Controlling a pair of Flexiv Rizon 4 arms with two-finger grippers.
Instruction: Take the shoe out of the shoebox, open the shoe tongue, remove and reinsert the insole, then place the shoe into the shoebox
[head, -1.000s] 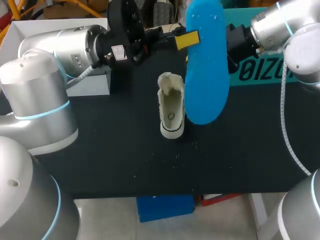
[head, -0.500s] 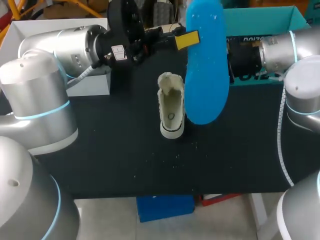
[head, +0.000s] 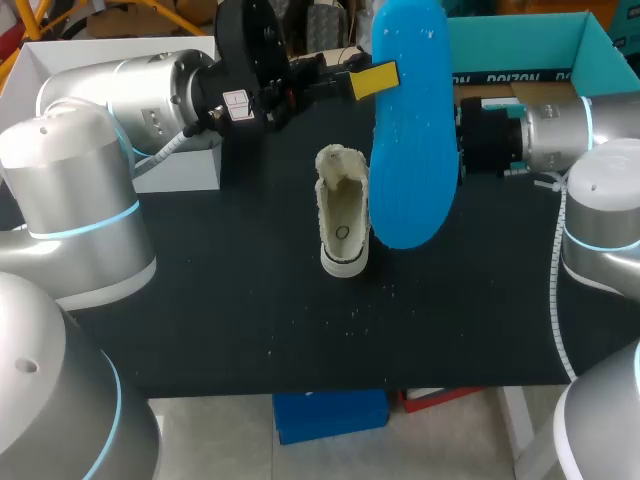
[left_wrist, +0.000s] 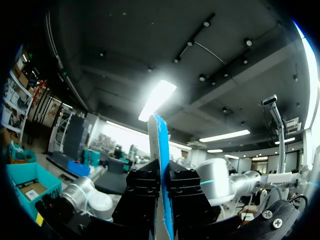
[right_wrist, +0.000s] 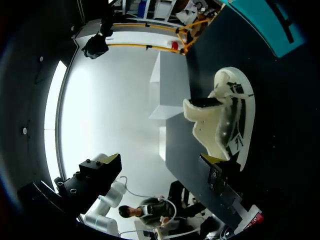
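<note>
Insole (head: 412, 130) in left gripper (left_wrist: 161, 182); shoe (head: 342, 225) outside shoebox (head: 520, 45)

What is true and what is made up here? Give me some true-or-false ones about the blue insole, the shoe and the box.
1. The left jaws are shut on the blue insole, holding it up above the table. True.
2. The shoe is inside the teal shoebox. False: it is on the black table, outside the box.
3. The right jaws are squeezing the shoe. False: they are open and hold nothing; the shoe lies ahead of them.
4. The insole is out of the shoe. True.
</note>
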